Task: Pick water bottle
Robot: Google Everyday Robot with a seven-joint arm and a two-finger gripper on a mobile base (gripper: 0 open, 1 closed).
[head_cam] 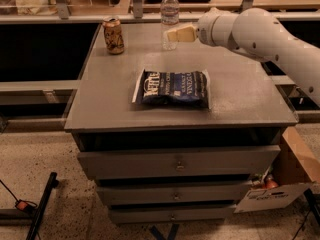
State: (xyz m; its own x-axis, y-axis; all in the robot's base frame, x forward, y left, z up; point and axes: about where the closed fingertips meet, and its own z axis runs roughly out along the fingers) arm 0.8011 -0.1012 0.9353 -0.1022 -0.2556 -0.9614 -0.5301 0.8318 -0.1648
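The white arm (265, 34) extends from the right, end effector (170, 34) pointing left.

Your claw (176, 34) over the far side of the worktop (245, 96), right by the upright water bottle (170, 14), can (113, 35) standing further left, dark snack bag (173, 88) lying flat mid-worktop

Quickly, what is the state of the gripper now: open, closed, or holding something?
Gripper: at the right side of the water bottle, over the back of the cabinet top; whether it is open, closed or holding the bottle cannot be told.
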